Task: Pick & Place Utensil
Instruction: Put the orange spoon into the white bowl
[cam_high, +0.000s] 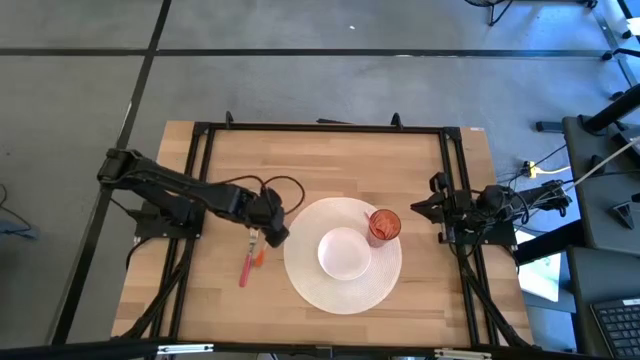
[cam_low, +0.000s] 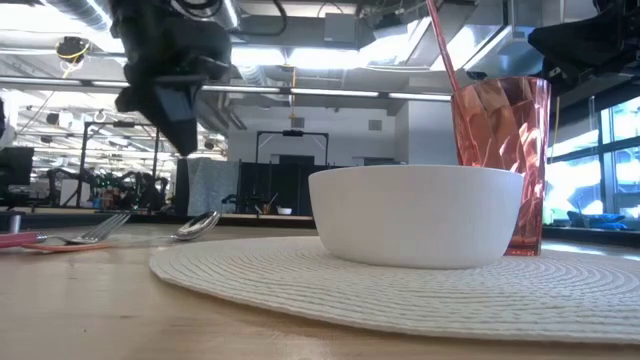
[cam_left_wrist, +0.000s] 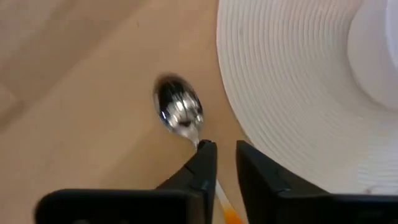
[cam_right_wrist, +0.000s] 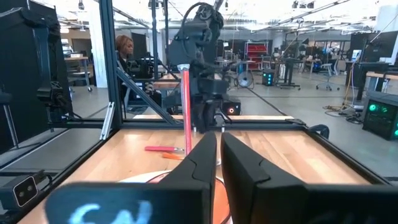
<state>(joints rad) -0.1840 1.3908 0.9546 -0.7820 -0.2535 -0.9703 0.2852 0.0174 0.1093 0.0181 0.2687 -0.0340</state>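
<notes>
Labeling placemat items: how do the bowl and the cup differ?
The white bowl is low, wide and opaque; the red faceted cup is tall, narrow and translucent. The cup holds a straw; nothing shows above the bowl's rim. Both stand upright on the white woven placemat.

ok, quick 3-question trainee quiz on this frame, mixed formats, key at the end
1. True or false: the red faceted plastic cup stands on the white woven round placemat.
2. Where does the shiny metal spoon lie? A) inside the white round bowl B) on the bare wooden table beside the placemat C) in the cup
3. Which gripper hovers over the spoon's handle?

Key
1. True.
2. B.
3. The left gripper, fingers slightly parted with nothing between them; the right gripper waits at the table's right edge.
</notes>
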